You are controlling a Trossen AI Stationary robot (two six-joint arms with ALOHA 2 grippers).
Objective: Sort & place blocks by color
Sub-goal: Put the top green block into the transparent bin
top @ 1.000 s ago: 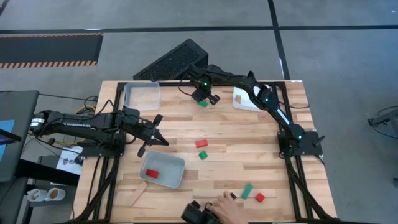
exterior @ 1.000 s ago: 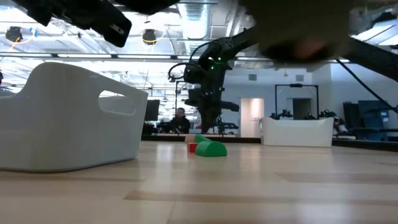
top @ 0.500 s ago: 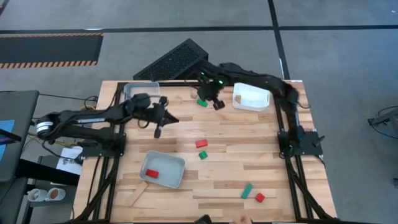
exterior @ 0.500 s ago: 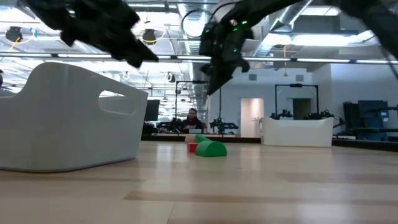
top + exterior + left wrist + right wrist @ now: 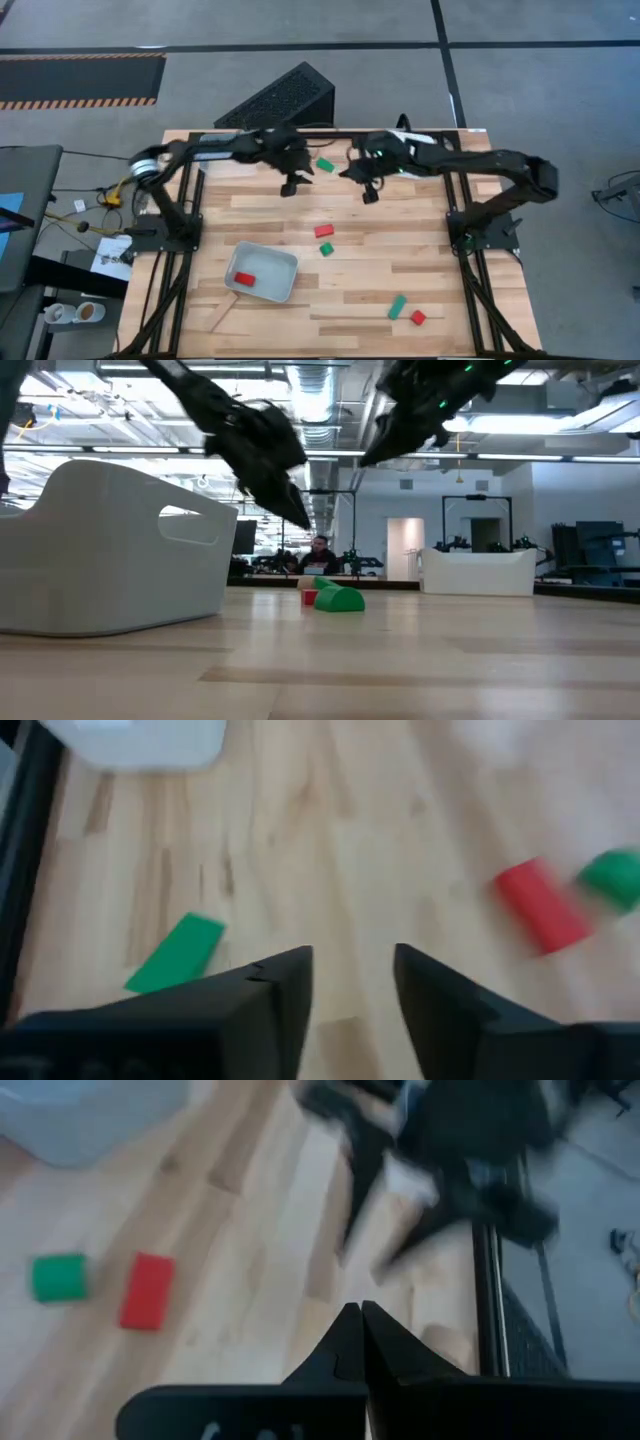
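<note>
1. At the table's [image 5: 420, 290] left front, a translucent tray [image 5: 263, 273] holds 1 red block [image 5: 245, 279]; a plain wooden bar [image 5: 222, 310] lies just beside the tray's front corner.
2. The left gripper [image 5: 293, 181] hangs above the far middle of the table, its jaws parted with a clear gap and nothing between them in the left wrist view [image 5: 350, 990].
3. A green block [image 5: 324, 165] lies on the wood between the 2 grippers, near the far edge.
4. At the table's centre, a red block [image 5: 324, 230] and a green block [image 5: 326, 249] lie close together, apart from both arms.
5. The right gripper [image 5: 366, 189] hovers just right of centre, fingers pressed together and empty; its wrist view is blurred, and the other arm shows there only as a dark smear.
6. A white tray behind the right arm is mostly hidden.
7. Near the front right, a green bar [image 5: 397, 306] and a red block [image 5: 417, 317] sit just beside each other.
</note>
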